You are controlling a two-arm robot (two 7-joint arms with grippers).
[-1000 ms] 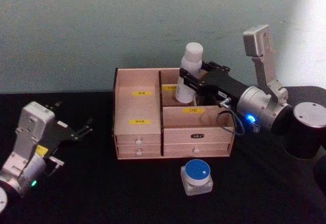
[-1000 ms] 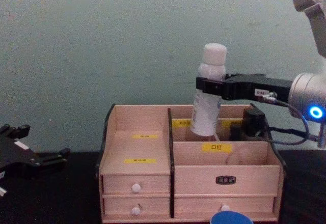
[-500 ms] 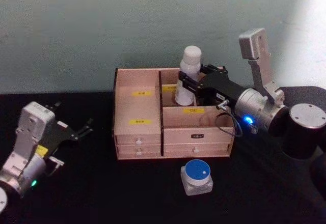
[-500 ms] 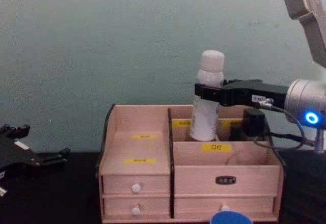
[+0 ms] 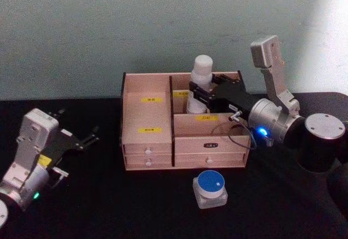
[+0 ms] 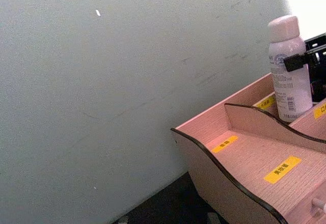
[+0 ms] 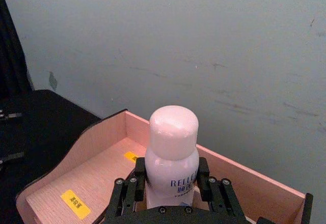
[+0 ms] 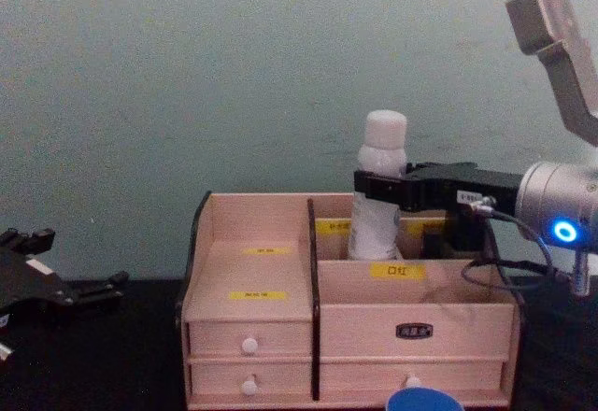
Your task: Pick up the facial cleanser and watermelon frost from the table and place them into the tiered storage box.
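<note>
- Jaws of the right gripper [image 5: 199,94] are clenched on the facial cleanser [image 5: 200,79] just below its white cap, in the upper middle of the head view.
- The bottle stands close to upright, with its lower part down inside the rear right compartment of the tiered storage box [image 5: 136,114]. The yellow-labelled divider in front hides whether its base rests on the compartment floor.
- The step in hand looks like setting the bottle down and letting go, so about half the task remains.
- To do it well, lower straight until the base bears, and only then part the jaws.
- Open them just enough to clear the bottle, then draw back level. A tall, slim bottle will likely topple if the fingers drag on it.
- The central partition is near the bottle towards frame left, so avoid any sideways drift.
- The watermelon frost [image 5: 210,189] sits on the tabletop [image 5: 109,206] at lower middle, in front of the drawers and well apart from both grippers.
- The left gripper [image 5: 76,124] is parked at lower left, its jaws spread and holding nothing.
</note>
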